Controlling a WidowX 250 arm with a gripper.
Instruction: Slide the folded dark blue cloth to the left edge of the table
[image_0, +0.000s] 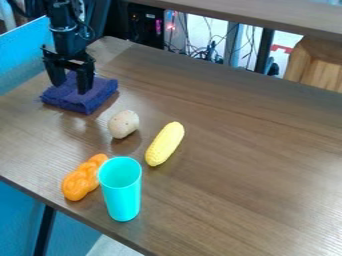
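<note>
Blue panels (23, 55) stand behind the brown wooden table (234, 145) at the view's left. Near that side, the black gripper (70, 88) hangs down over a folded purple-blue cloth (96, 96), its two fingers parted, with nothing held between them. Of all the things on the table, the cloth is nearest to the gripper: it lies right beneath the fingertips, with more of it spreading to their right and toward the camera. Whether the tips touch the fabric, I cannot tell. The folded cloth is roughly square, with no clear long axis, while the fingers are spaced left to right on a slight slant. Farther toward the table's near edge lies a knobbly orange thing (80, 181), slanting up to the right, with a turquoise cup (123, 195) upright just beside it; whether those two touch is unclear. Between the cloth and the cup sits a pale, speckled, rounded thing (123, 124), apart from both. To its right is a yellow corn cob (165, 144), its long axis running from lower left to upper right. Beyond the table's far edge are tangled cables (210, 51), and at the far right, a light wooden piece (319, 67).
</note>
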